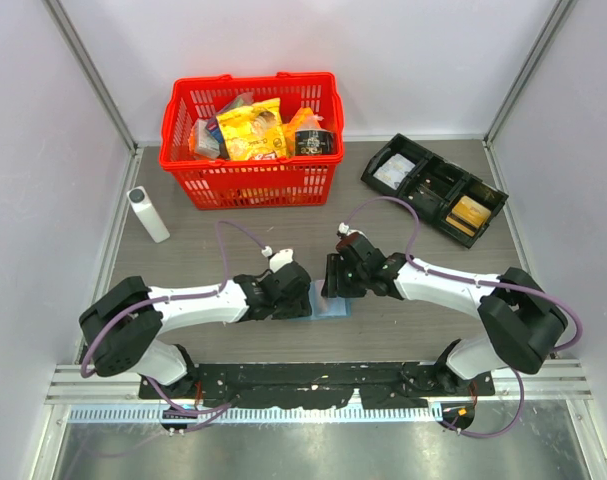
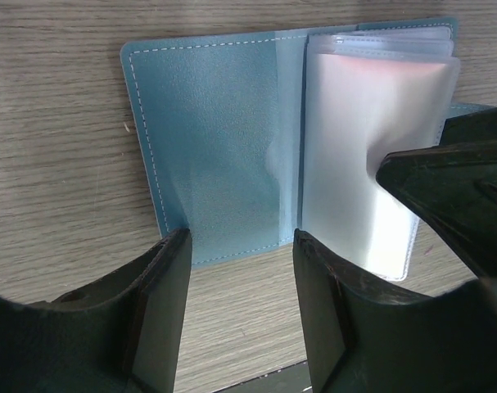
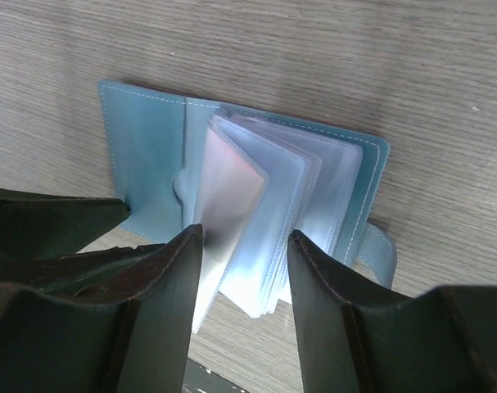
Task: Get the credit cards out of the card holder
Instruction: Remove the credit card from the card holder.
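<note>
The blue card holder (image 2: 215, 139) lies open on the table, its left cover flat. Its clear plastic sleeves (image 3: 256, 205) fan upward from the spine. It shows as a small pale blue patch in the top view (image 1: 333, 306). No tan-gold card shows clearly in the sleeves; one sleeve has a pinkish tint. My left gripper (image 2: 240, 237) is open, with its fingertips at the near edge of the left cover. My right gripper (image 3: 246, 236) is open, and its fingers straddle the near edge of the fanned sleeves. In the top view both grippers, left (image 1: 301, 295) and right (image 1: 335, 280), meet over the holder.
A red basket (image 1: 183, 170) full of packets stands at the back. A black compartment tray (image 1: 423, 165) sits at the back right, with a tan-gold flat item (image 1: 470, 213) in one compartment. A white bottle (image 1: 148, 214) stands at the left. Walls close in on both sides.
</note>
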